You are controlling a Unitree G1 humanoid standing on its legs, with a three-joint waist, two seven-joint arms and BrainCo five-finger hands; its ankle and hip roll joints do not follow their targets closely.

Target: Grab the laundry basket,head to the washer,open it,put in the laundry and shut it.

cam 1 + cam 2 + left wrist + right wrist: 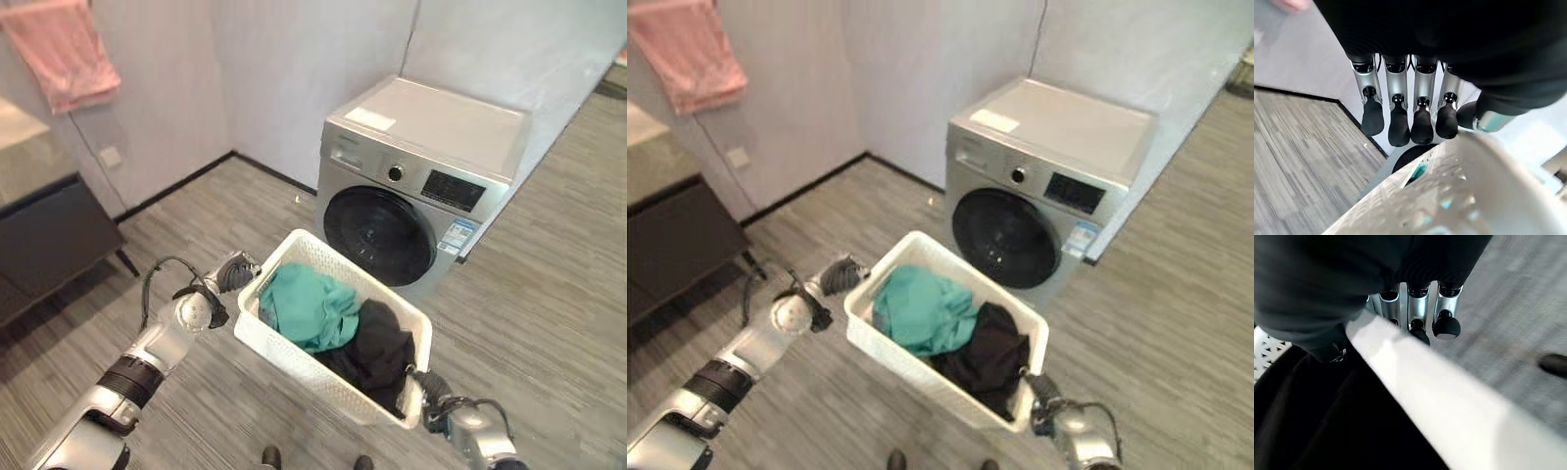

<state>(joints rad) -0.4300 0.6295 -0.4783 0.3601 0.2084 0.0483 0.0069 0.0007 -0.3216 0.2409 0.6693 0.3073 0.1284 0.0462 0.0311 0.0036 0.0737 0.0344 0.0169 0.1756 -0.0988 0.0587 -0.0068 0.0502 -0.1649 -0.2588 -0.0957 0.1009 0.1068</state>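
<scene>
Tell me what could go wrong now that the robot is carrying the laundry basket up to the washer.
The white laundry basket hangs tilted between the left hand and right hand, so the green garment or black garment might spill. The left hand's fingers look fairly straight at the rim, so that side may slip. The washer door is shut, and both hands are busy.

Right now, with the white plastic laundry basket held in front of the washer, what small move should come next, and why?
Probably lift the white plastic laundry basket up toward the top of the washer. Both the left hand and right hand are busy at its rims, while the silver washing machine's round dark door is shut. A hand must be free to open it.
</scene>
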